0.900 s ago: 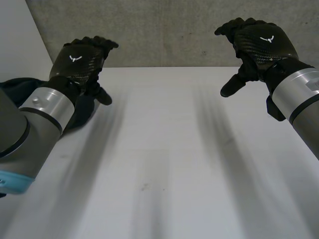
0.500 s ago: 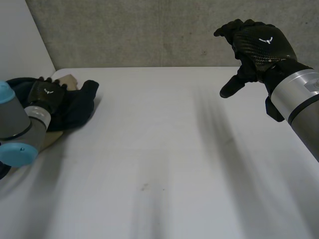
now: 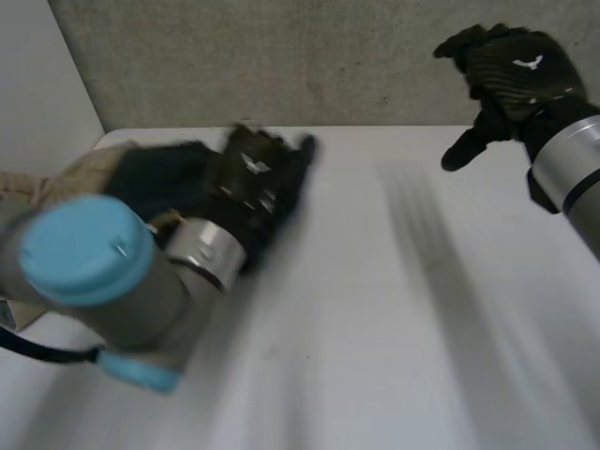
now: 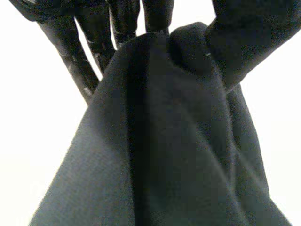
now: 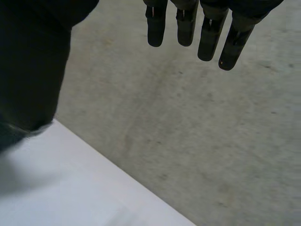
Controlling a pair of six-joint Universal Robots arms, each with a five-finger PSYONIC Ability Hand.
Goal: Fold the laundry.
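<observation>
Closest in, the left arm [image 3: 127,286], a grey cylinder with a rounded light-blue cap [image 3: 84,248], reaches across the smooth white bench [image 3: 375,328] toward ten o'clock. At its end the black left hand [image 3: 253,183] holds a dark navy woven cloth [image 3: 155,178] lifted at about ten o'clock above the bench. In the left wrist view this hand [image 4: 70,47] has its fingers on one side of a raised ridge of the dark navy woven cloth [image 4: 164,155] and its thumb [image 4: 249,37] pressed on the other, pinching the fabric between them. The matte, fine-weave cloth falls away from the pinch in soft, broad folds. Just beyond, at nine o'clock, a crumpled beige cloth [image 3: 70,183] lies touching the navy one. Further off, at two o'clock, the black right hand [image 3: 514,75] hangs above the bench with nothing in it. Its fingers [image 5: 187,23] are straight and spread apart, with the thumb held off to the side. Behind stands a rough, speckled grey concrete wall [image 3: 281,56].
</observation>
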